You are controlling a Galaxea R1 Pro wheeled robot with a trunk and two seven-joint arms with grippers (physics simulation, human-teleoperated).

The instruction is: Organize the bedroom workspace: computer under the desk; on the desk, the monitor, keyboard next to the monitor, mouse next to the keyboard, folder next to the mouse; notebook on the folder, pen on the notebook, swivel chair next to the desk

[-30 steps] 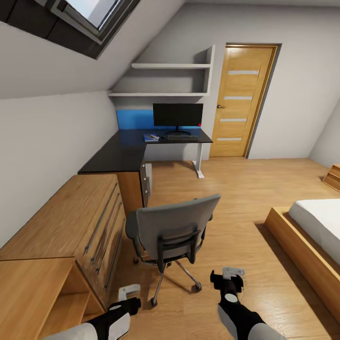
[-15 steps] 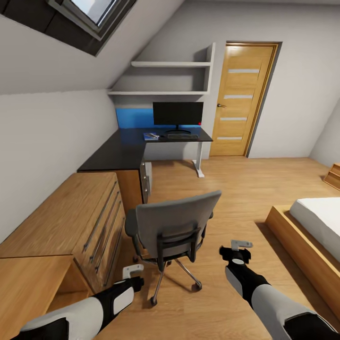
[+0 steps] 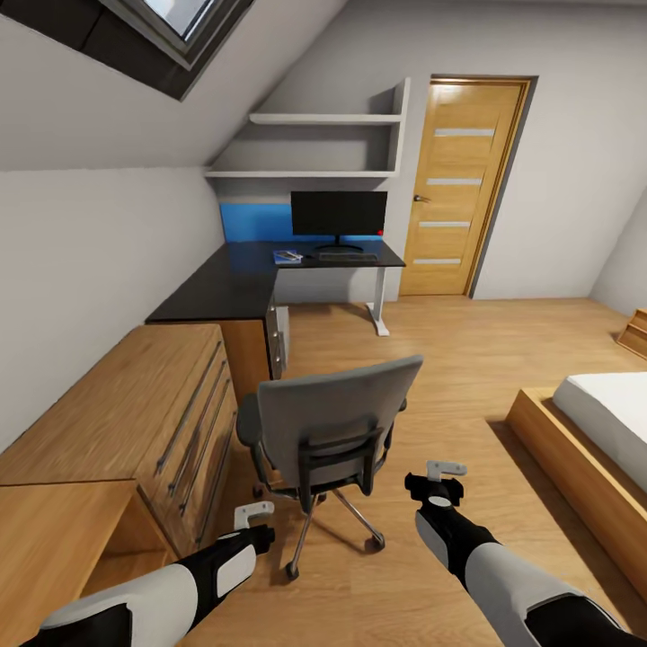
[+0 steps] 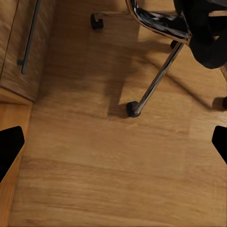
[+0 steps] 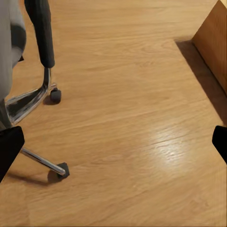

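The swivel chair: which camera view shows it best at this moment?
The head view shows the swivel chair best: backrest, armrests and base are all visible, its back toward the robot. The left wrist view shows a chrome leg with casters; the right wrist view shows one armrest, part of the grey upholstery and two casters.

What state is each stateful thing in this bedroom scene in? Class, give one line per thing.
swivel chair: upright on the floor, backrest toward the robot, away from the desk.
monitor: upright on the desk, screen dark.
door: shut.
dresser: drawers shut.
left gripper: open, holding nothing.
right gripper: open, holding nothing.
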